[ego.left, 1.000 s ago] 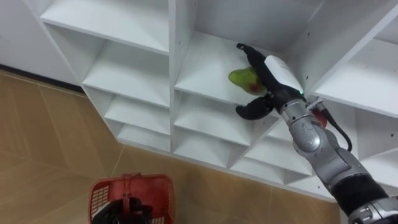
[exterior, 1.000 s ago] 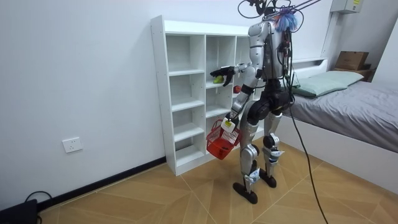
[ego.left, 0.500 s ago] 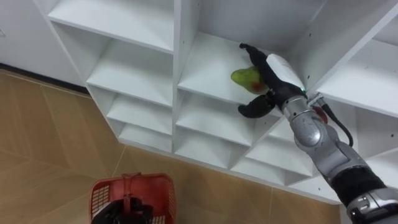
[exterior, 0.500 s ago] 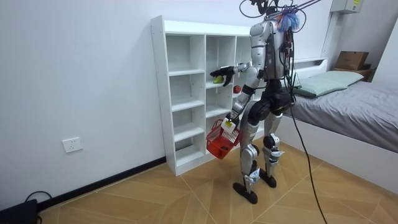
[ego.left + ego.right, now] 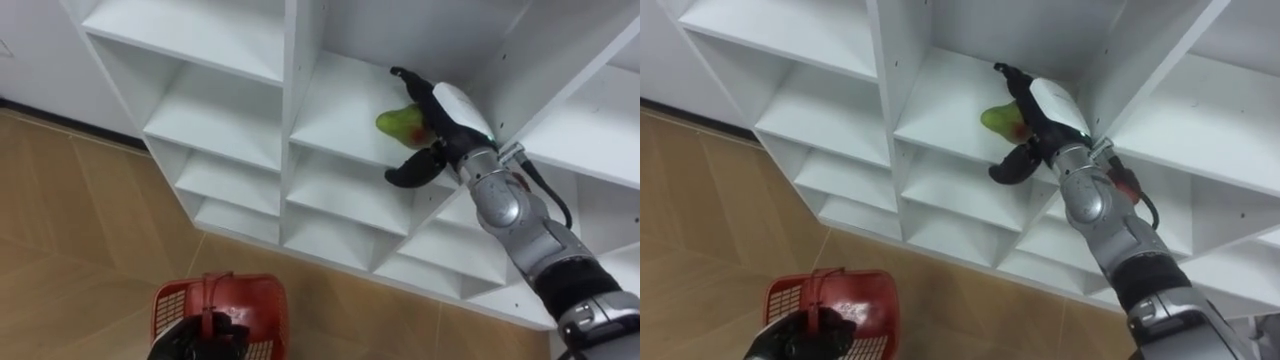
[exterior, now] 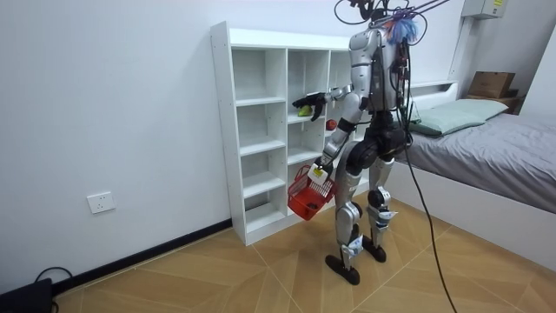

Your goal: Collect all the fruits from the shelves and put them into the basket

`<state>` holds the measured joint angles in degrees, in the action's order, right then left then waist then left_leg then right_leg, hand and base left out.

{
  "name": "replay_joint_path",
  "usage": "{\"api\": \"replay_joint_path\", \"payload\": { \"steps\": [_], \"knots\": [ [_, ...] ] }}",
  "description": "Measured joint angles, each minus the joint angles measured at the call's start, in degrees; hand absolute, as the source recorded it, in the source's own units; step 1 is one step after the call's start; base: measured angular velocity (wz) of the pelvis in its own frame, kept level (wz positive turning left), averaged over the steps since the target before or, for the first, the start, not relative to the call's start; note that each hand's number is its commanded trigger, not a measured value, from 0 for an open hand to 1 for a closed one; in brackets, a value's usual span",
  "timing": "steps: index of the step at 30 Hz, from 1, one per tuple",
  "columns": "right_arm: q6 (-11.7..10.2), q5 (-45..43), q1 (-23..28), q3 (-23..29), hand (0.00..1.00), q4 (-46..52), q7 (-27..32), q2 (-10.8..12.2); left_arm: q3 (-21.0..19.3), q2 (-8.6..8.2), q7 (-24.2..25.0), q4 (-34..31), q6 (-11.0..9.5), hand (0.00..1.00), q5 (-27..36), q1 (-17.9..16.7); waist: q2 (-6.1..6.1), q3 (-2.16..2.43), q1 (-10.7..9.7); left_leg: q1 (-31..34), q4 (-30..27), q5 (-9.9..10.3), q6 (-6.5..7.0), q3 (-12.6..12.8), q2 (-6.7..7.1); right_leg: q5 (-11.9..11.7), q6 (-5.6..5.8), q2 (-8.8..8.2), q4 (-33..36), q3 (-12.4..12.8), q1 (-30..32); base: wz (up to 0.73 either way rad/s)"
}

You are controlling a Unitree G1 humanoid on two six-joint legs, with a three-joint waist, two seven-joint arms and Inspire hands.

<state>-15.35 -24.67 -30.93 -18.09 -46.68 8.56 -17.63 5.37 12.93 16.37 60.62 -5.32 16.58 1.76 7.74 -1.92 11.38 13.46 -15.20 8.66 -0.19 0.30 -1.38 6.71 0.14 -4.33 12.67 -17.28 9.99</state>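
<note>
Left hand curls round the handle of a red basket, seemingly empty. Farther off, right hand is open round a green fruit over a closet shelf, towards its front edge. A red fruit waits beyond. Collecting looks barely begun.
</note>
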Motion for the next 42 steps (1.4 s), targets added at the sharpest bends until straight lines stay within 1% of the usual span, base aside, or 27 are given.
{"api": "replay_joint_path", "payload": {
  "steps": [3,4,5,6,7,8,9,11,14,17,19,21,24,26,29,32,34,36,39,42],
  "knots": [
    [0.03,0.0,-0.01,0.52,0.0,-0.38,-0.39,0.0,0.03,0.0,0.0,0.01,0.0,1.0,0.0,-0.01,0.04,0.02,0.1,0.02,0.04,-0.11,0.05,-0.08,0.06,-0.01,0.02,-0.07,0.05,-0.11,-0.01,0.01],
    [0.03,-0.01,-0.08,0.8,0.04,-0.62,-0.64,0.0,0.18,0.01,0.01,0.01,0.0,1.0,0.0,-0.01,0.1,0.05,0.1,0.05,0.06,-0.15,0.06,-0.18,0.09,-0.02,0.02,-0.11,0.06,-0.23,-0.03,0.04],
    [0.03,0.0,-0.15,0.86,0.38,-0.82,-0.7,0.0,0.33,0.03,0.01,0.01,0.0,1.0,0.01,-0.01,0.15,0.06,0.1,0.04,0.09,-0.19,0.06,-0.2,0.11,-0.02,0.03,-0.13,0.08,-0.28,-0.03,0.04],
    [0.04,0.01,-0.27,0.96,0.49,-1.11,-0.9,0.0,0.48,0.05,0.04,0.03,0.0,1.0,0.01,-0.01,0.33,0.07,0.1,-0.02,0.35,-0.37,0.09,-0.24,0.18,-0.02,0.03,-0.21,0.1,-0.37,-0.03,0.06],
    [0.04,0.01,-0.38,1.22,0.65,-1.37,-1.15,0.0,0.51,0.05,0.05,0.02,0.0,1.0,0.01,0.01,0.54,0.07,0.05,-0.06,0.62,-0.59,0.1,-0.39,0.28,-0.02,0.03,-0.32,0.1,-0.54,-0.02,0.06],
    [0.06,0.01,-0.43,1.35,0.78,-1.5,-1.2,0.0,0.51,0.05,0.05,0.02,0.0,1.0,0.01,0.03,0.64,0.06,0.05,-0.04,0.69,-0.65,0.11,-0.45,0.31,-0.02,0.03,-0.35,0.1,-0.61,0.0,0.07],
    [0.22,0.0,-0.46,1.56,1.0,-1.6,-1.3,0.0,0.47,0.06,0.04,0.03,0.0,1.0,-0.01,0.01,0.78,0.07,0.01,0.05,0.65,-0.68,0.11,-0.63,0.36,-0.02,0.04,-0.38,0.1,-0.76,0.0,0.06],
    [0.41,0.0,-0.46,1.74,1.0,-1.55,-1.85,-0.01,0.47,0.09,0.04,0.04,0.02,1.0,-0.02,-0.02,0.93,0.1,0.01,0.14,0.51,-0.68,0.11,-0.76,0.4,-0.04,0.07,-0.43,0.1,-0.92,0.0,0.04],
    [0.46,-0.02,-0.32,1.69,1.0,-1.39,-4.59,-0.29,0.5,0.23,0.04,0.03,0.16,1.0,-0.03,-0.01,1.15,0.25,-0.15,0.22,0.33,-0.68,0.12,-0.86,0.42,-0.11,0.1,-0.43,0.08,-0.93,-0.02,0.0],
    [0.1,1.67,0.17,1.35,1.0,-0.99,-4.96,-0.32,0.52,0.54,0.05,0.07,0.75,1.0,-0.04,0.09,1.18,0.26,-0.35,0.25,0.2,-0.77,0.12,-0.95,0.43,-0.35,0.05,-0.42,0.0,-1.05,-0.08,0.0],
    [1.31,4.57,-0.27,1.8,1.0,-1.97,-4.91,-0.29,0.48,0.57,0.09,0.1,1.2,1.0,-0.09,0.57,1.15,0.24,0.05,0.38,0.18,-0.92,0.2,-1.09,0.51,-0.58,0.09,-0.44,-0.17,-1.11,-0.07,0.05],
    [2.65,5.4,-0.71,2.19,1.0,-2.39,-5.07,-0.34,0.47,0.79,0.09,0.18,1.27,1.0,-0.09,0.46,1.06,0.18,0.14,0.56,-0.07,-0.99,0.27,-1.47,0.69,-0.62,0.17,-0.56,-0.29,-1.42,-0.16,0.12],
    [3.07,7.34,-1.31,3.41,1.0,-4.3,-6.11,-0.34,0.45,1.31,0.07,0.2,1.7,1.0,0.03,0.43,1.12,0.2,0.28,0.99,-0.46,-1.08,0.41,-2.0,0.93,-0.89,0.41,-0.59,-0.98,-1.79,-0.09,0.09],
    [3.66,8.5,-1.51,3.58,1.0,-4.56,-6.42,-0.34,0.44,1.35,0.05,0.2,1.78,1.0,0.02,0.44,1.12,0.21,0.38,1.13,-0.46,-1.12,0.51,-2.0,1.07,-0.95,0.51,-0.71,-1.0,-1.81,-0.22,0.0],
    [3.81,9.52,-1.63,4.04,1.0,-4.51,-7.01,-0.33,0.36,1.33,0.06,0.2,1.86,1.0,-0.09,0.43,1.1,0.19,0.38,1.25,-0.44,-1.01,0.65,-2.0,1.09,-1.03,0.59,-0.74,-0.99,-1.88,-0.1,0.0],
    [3.9,10.14,-1.88,4.36,1.0,-4.55,-7.54,-0.33,0.33,1.33,0.06,0.19,1.92,1.0,-0.09,0.51,0.86,0.02,0.38,1.23,-0.32,-0.99,0.66,-1.97,1.1,-1.04,0.59,-0.75,-1.0,-1.88,-0.05,0.0],
    [4.14,10.73,-2.06,4.33,1.0,-4.53,-7.39,-0.14,0.4,1.28,0.05,0.19,1.95,1.0,-0.09,0.48,0.44,-0.27,0.4,1.06,-0.19,-1.0,0.66,-1.93,1.1,-1.04,0.59,-0.75,-1.01,-1.86,-0.12,0.0],
    [4.22,10.63,-2.24,4.33,1.0,-4.5,-7.45,-0.14,0.4,1.24,0.05,0.18,2.02,1.0,-0.05,0.49,0.28,-0.38,0.39,1.02,-0.09,-1.01,0.65,-1.88,1.09,-1.04,0.59,-0.75,-1.0,-1.82,-0.11,0.0],
    [4.23,10.82,-2.08,4.13,1.0,-4.41,-6.59,-0.14,0.54,1.02,-0.32,0.04,2.04,1.0,0.2,0.51,0.2,-0.41,0.58,1.07,-0.03,-1.01,0.65,-1.81,1.08,-1.04,0.59,-0.74,-0.97,-1.79,-0.01,0.0],
    [4.21,10.79,-1.98,4.13,1.0,-4.4,-6.24,-0.04,0.57,0.61,-1.71,0.04,2.03,1.0,0.13,0.74,0.21,-0.36,0.55,1.06,-0.09,-1.02,0.66,-1.81,1.08,-1.04,0.59,-0.75,-0.93,-1.82,-0.04,0.0]
  ]
}}
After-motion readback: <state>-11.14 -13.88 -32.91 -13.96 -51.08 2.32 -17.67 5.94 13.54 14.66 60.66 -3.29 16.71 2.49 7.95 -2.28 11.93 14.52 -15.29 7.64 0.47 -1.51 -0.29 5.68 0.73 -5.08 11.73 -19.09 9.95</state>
